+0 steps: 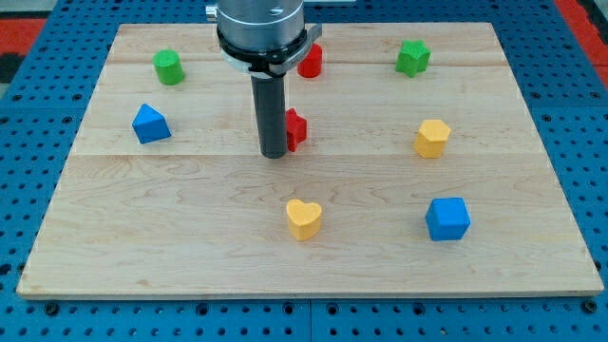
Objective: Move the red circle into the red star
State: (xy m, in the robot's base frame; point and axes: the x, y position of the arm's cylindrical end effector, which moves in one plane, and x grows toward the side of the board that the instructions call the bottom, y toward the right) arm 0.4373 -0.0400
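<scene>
**Tip beside the red star, red circle behind the arm**

Nearest the board's bottom edge, a yellow heart (304, 218) lies a little right of centre, and a blue cube (447, 218) sits toward the bottom right corner, well apart from it.

Farther in, near the middle of the wooden board (190, 247), my tip (274, 154) rests on the surface. The rod has no fingers, so there is nothing to stand apart or clamp. Just to the view's right of the rod is a red block (296, 128), partly hidden by it; it is probably the red star, though its outline cannot be made out fully. It looks to be touching the rod or nearly so. On the same band, a blue triangular block (150, 124) sits near the left edge and a yellow hexagonal block (432, 138) sits toward the right edge.

Farthest back, near the top edge, a green cylinder (169, 66) stands toward the top left corner and a green star (412, 58) toward the top right. Between them the red circle (311, 62) peeks out at the right of the arm's housing, well apart from the red block below it.
</scene>
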